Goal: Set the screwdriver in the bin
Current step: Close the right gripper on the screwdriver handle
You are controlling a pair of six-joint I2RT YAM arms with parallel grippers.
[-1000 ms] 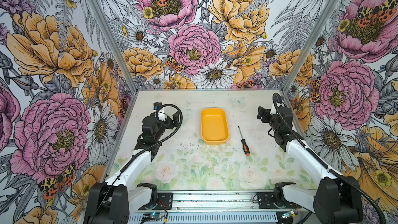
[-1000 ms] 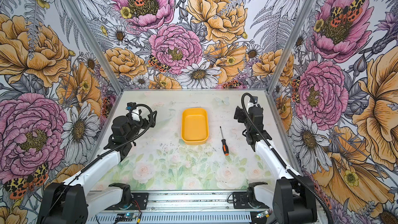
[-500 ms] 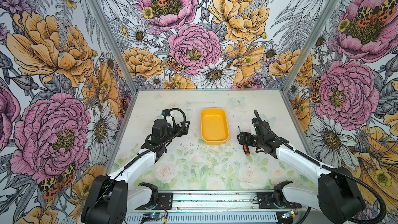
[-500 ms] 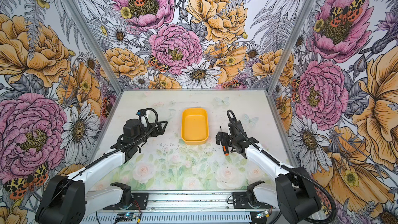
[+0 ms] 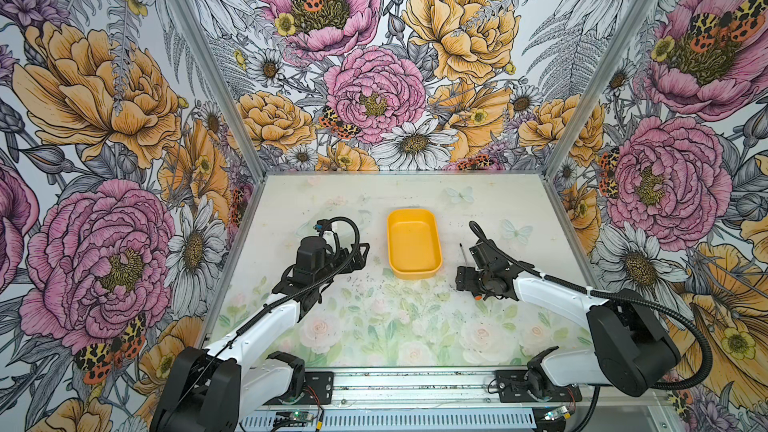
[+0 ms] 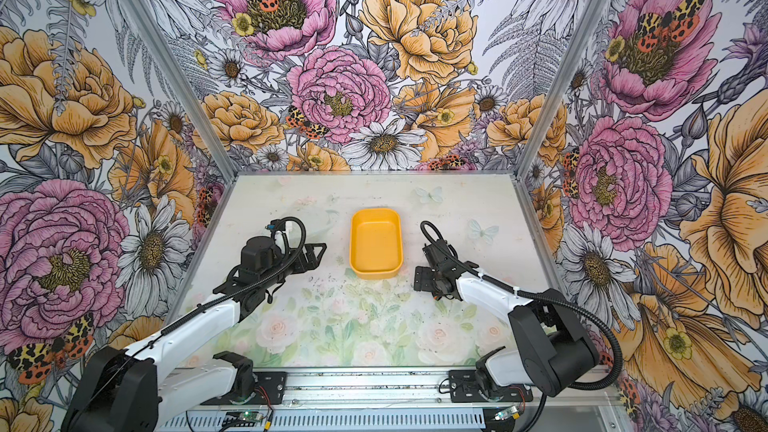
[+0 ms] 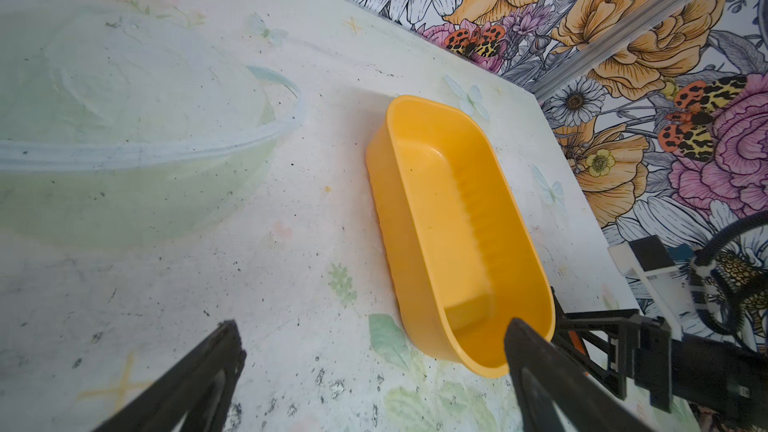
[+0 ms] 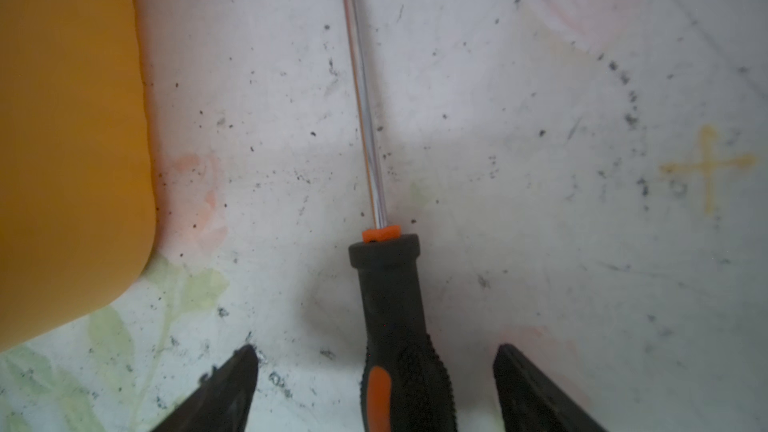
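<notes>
The screwdriver [image 8: 395,305] lies flat on the table to the right of the bin, with its black handle and orange insert toward my right gripper. In a top view only its thin shaft [image 5: 463,252] and an orange end show past the gripper. My right gripper [image 8: 374,351] [image 5: 471,284] [image 6: 426,280] is open and low over the handle, one finger on each side with a gap to both. The yellow-orange bin [image 5: 413,243] [image 6: 376,243] [image 7: 457,222] [image 8: 70,139] is empty. My left gripper [image 7: 371,324] [image 5: 359,255] [image 6: 318,255] is open and holds nothing, just left of the bin's near end.
Floral walls close the table on the left, back and right. A metal rail [image 5: 415,388] with the arm bases runs along the front. A faint pale-green bowl shape [image 7: 145,139] shows on the tabletop left of the bin; I cannot tell whether it is printed.
My right arm has swung in from the right wall and come down over the screwdriver's handle. My left arm has moved right and a little back toward the front rail, nearer the bin.
</notes>
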